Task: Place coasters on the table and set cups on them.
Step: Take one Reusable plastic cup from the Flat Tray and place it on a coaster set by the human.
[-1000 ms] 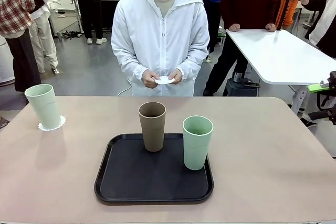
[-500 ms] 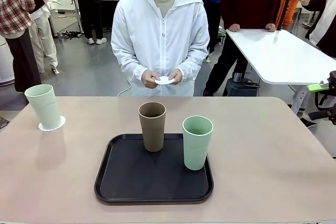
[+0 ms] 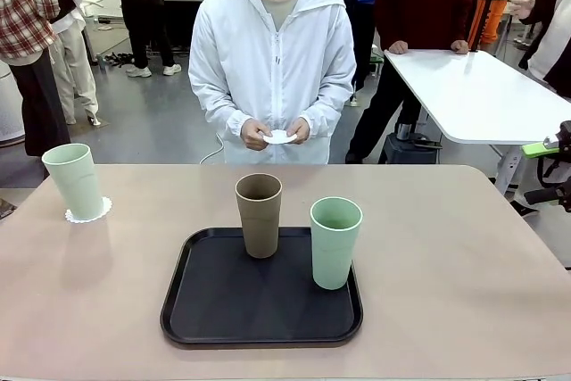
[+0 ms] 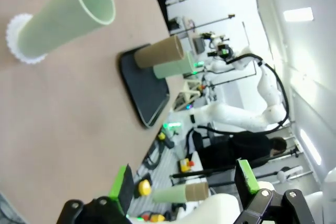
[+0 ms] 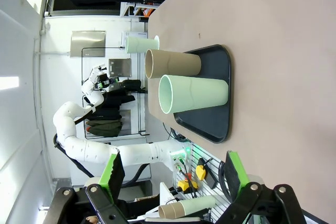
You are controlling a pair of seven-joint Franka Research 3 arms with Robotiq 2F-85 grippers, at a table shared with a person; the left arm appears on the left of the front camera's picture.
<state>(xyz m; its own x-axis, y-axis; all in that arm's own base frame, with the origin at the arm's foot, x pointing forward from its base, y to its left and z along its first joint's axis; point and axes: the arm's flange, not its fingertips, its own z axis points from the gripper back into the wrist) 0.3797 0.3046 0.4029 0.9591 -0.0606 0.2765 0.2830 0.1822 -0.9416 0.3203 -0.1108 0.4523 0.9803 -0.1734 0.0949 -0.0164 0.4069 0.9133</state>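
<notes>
On the beige table (image 3: 464,256), a mint cup (image 3: 73,180) stands at the far left on a scalloped white coaster (image 3: 89,211). A brown cup (image 3: 259,214) and a second mint cup (image 3: 335,242) stand upright on the black tray (image 3: 214,310). The person across the table holds another coaster (image 3: 279,136) in both hands at waist height. My left gripper (image 4: 184,182) is open and holds nothing, well back from the mint cup (image 4: 63,19) on its coaster (image 4: 16,40). My right gripper (image 5: 173,174) is open too, off the table's side, facing the mint cup (image 5: 194,94) and brown cup (image 5: 173,63).
The tray sits at the middle front of the table, with bare tabletop to its left and right. A white glossy table (image 3: 482,95) stands behind at the right, with several people around it.
</notes>
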